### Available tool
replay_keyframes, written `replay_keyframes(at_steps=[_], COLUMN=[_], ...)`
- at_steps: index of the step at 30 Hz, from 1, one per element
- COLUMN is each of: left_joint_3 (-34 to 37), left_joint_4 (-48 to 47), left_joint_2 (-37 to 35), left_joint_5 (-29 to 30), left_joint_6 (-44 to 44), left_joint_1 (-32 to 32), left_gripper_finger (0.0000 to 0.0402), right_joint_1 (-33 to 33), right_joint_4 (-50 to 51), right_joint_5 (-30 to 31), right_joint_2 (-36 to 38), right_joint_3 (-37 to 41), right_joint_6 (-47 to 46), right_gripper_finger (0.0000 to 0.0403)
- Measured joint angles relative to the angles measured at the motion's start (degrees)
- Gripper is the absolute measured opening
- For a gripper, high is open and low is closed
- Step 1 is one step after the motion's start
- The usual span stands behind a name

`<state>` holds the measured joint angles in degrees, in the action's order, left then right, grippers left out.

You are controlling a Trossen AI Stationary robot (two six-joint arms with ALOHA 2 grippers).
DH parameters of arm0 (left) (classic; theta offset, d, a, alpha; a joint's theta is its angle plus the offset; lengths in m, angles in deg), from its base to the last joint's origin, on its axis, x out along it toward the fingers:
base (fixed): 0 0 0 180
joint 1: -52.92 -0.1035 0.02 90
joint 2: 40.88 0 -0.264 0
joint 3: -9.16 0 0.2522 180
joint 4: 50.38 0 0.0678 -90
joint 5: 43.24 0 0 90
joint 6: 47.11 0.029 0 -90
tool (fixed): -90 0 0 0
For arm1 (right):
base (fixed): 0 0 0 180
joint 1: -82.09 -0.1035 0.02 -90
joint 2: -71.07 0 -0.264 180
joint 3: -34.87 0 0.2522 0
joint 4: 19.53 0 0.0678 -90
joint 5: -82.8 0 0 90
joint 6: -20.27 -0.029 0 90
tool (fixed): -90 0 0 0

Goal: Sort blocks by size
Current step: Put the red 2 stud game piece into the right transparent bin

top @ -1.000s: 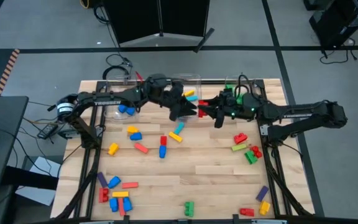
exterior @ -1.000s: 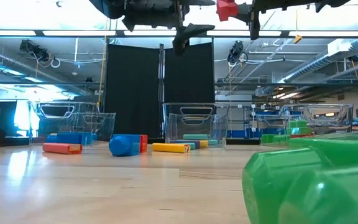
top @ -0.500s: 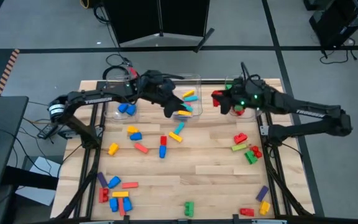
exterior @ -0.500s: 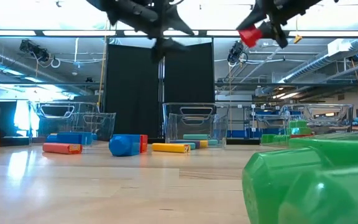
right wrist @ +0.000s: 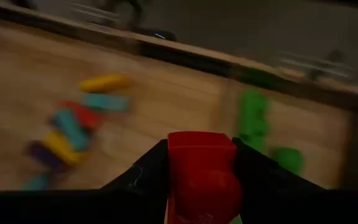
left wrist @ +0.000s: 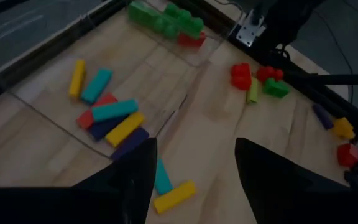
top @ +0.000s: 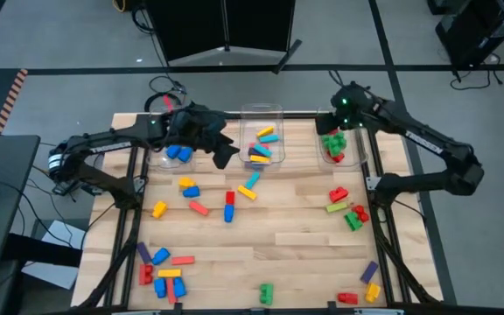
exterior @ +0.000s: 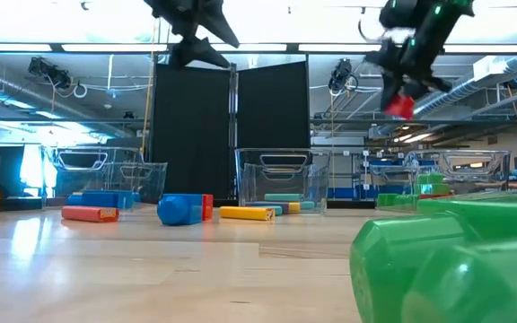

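Observation:
My right gripper (top: 336,128) hangs over the right-hand clear bin (top: 357,159) at the table's far edge, shut on a red block (exterior: 400,106) and tipped downward. In that bin lie green blocks (top: 333,142) and a red one. My left gripper (top: 223,154) hovers open between the left bin (top: 160,157), which holds blue blocks, and the middle bin (top: 276,112), which holds long blocks (left wrist: 110,111). Nothing is between its fingers (left wrist: 129,180). Many loose blocks (top: 228,206) lie on the wooden table. My right gripper pinches the red block's two opposite sides (right wrist: 174,167) between its two fingers. The fingers slant down from above. The block sticks out past the fingertips and hangs clear above the bin.
Loose blocks lie in clusters: near left corner (top: 163,273), right side (top: 346,210), near right corner (top: 366,287), and a green one (top: 266,293) at the near edge. Bare wood lies at the table's middle. A black screen stands behind the table.
My right gripper has carried the red block from beside the middle bin toward the table's right and far edge, over the right bin, tipping from level to pointing down. My left gripper has drawn back from the middle bin toward the left bin and tipped downward.

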<state>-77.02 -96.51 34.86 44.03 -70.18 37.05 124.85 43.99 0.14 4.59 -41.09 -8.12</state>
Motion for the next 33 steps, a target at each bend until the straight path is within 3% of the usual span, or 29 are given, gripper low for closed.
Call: replay_keyframes(at_steps=[10,26,33], left_joint_3=[0.00,0.00,0.00], left_joint_4=[-1.07,-1.47,-2.04], left_joint_2=[-1.17,-1.18,-1.18], left_joint_5=[1.35,4.81,7.15], left_joint_6=[-4.14,-8.95,-10.21], left_joint_1=[5.05,10.23,12.45], left_gripper_finger=[0.0223,0.0223,0.0223], right_joint_1=[17.71,18.17,18.24], right_joint_4=[2.36,1.14,-0.14], right_joint_5=[-3.02,0.16,0.28], right_joint_2=[-12.23,-27.52,-30.34], right_joint_3=[-0.04,-1.90,-1.88], right_joint_6=[5.41,5.87,6.56], right_gripper_finger=[0.0147,0.0149,0.0180])
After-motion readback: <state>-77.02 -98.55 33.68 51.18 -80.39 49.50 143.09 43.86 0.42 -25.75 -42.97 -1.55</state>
